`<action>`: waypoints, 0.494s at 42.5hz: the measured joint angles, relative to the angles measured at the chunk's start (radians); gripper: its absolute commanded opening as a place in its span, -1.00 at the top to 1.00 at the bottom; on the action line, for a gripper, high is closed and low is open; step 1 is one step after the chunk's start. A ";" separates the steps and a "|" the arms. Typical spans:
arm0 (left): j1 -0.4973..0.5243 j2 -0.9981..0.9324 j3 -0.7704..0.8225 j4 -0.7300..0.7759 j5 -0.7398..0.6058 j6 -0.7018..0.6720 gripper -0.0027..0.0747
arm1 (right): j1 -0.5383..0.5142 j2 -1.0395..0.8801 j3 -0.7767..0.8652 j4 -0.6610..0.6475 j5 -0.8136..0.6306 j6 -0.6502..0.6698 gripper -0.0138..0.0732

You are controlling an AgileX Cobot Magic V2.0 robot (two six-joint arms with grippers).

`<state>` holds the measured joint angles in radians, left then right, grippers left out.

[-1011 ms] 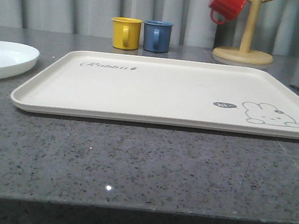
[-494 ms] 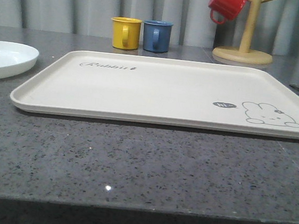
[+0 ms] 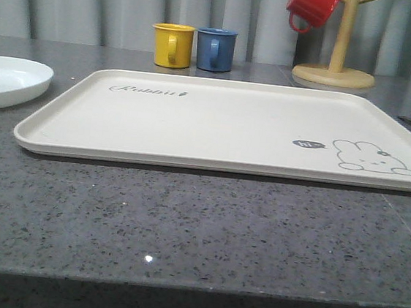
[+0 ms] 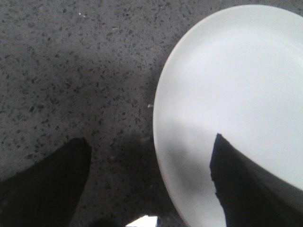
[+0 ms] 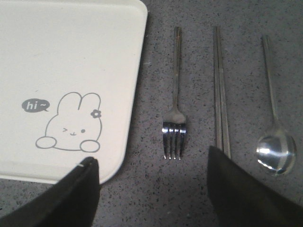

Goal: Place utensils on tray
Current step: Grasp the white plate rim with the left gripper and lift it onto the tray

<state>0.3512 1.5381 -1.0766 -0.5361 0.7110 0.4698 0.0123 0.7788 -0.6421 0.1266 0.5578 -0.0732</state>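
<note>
— Nothing much is seen to have moved since a second ago. Has the tray [image 3: 216, 122] been shifted at all?

— Only a tiny bit, if at all. It is laid flat on the gray counter [image 3: 183, 225], and nothing is placed on it. A rabbit drawing [image 3: 373, 158] is printed near its right end, and the word "Rabbit" [image 3: 149, 91] is written near its left end.

— Where is the white plate [image 3: 7, 82] found?

— It is set on the counter just beside the tray's left end, apart from it. In the left wrist view the left claw [image 4: 147, 189] is held open right over the plate's edge. One finger is seen over the plate [image 4: 236, 104] and the other over the bare counter. Nothing is gripped.

— And the shiny things?

— They are laid side by side on the counter, past the tray's right end, near the rabbit corner. The fork [image 5: 175, 101] is placed closest to the tray. The pair of chopsticks [image 5: 220, 94] is next, and the spoon [image 5: 274, 118] is farthest out. None are touching. The right claw [image 5: 154, 189] is held open above them, with nothing clamped.

— What is kept at the back?

— A yellow mug [image 3: 173, 45] and a blue mug [image 3: 216, 49] are stood side by side behind the tray. A red mug [image 3: 313, 7] is hung on a wooden mug stand [image 3: 336, 61].
</note>
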 measured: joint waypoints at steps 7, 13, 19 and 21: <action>-0.026 0.053 -0.033 -0.007 -0.004 0.009 -0.20 | 0.000 0.000 0.000 0.000 0.000 0.000 -0.50; -0.048 0.080 -0.054 -0.012 -0.006 0.011 0.11 | 0.000 0.000 0.000 0.000 0.000 0.000 -0.50; -0.050 0.106 -0.067 -0.013 -0.004 0.013 0.42 | 0.000 0.000 0.000 0.000 0.000 0.000 -0.50; -0.050 0.110 -0.069 -0.013 -0.006 0.013 0.53 | 0.000 0.000 0.000 0.000 0.000 0.000 -0.50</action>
<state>0.3010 1.6484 -1.1453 -0.5492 0.7053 0.4827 0.0123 0.7788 -0.6421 0.1266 0.5578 -0.0732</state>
